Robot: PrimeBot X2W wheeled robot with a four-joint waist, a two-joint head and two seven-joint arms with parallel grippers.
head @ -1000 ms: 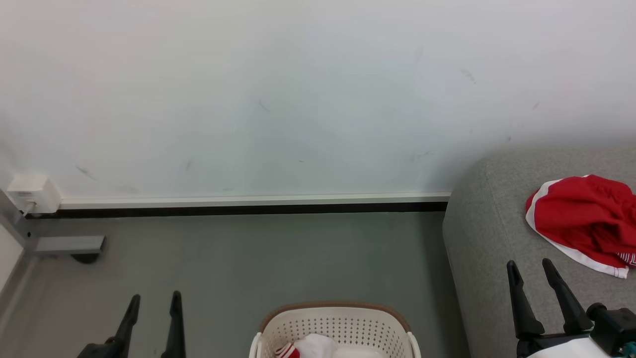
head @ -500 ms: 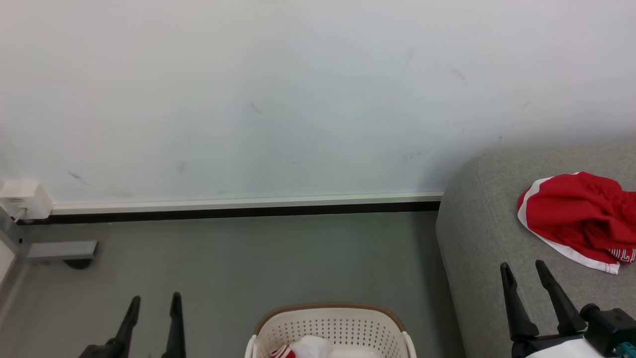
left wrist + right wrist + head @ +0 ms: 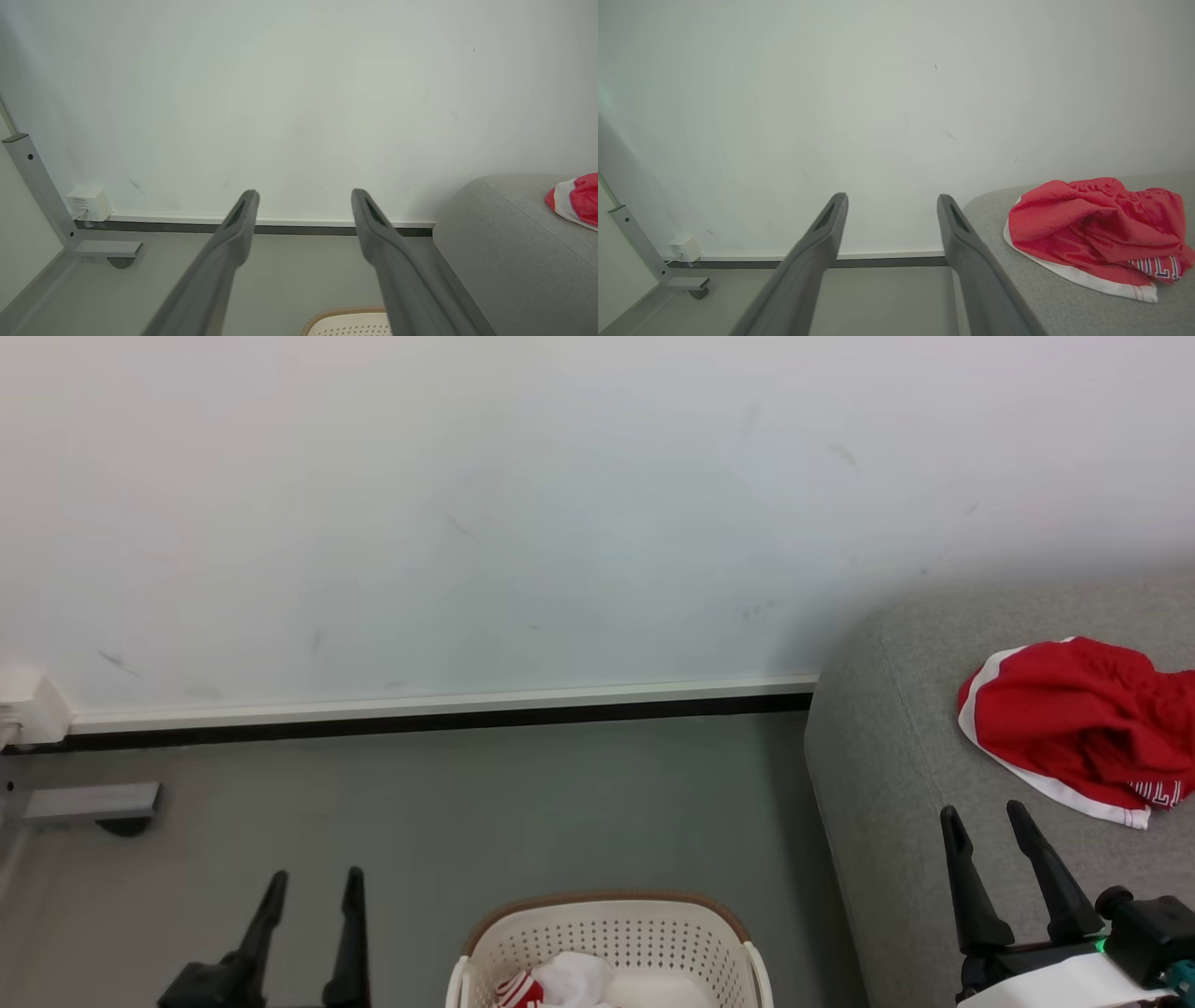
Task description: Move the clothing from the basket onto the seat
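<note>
At the far left, a white wall box (image 3: 88,204) carries small print too tiny to read; the left gripper (image 3: 316,875) hangs over the floor with its fingers spread and nothing between them; the basket (image 3: 607,903) sits at the bottom centre with red and white clothing (image 3: 551,985) left inside, so the job looks partly done; the seat (image 3: 887,756) stands just to its right; the right gripper (image 3: 983,809) hovers over the cushion, fingers apart and empty; beyond it a red garment (image 3: 1064,719) already lies on the seat; its folded trim shows blue-outlined letters (image 3: 1155,268), seemingly "ULL", the rest hidden
</note>
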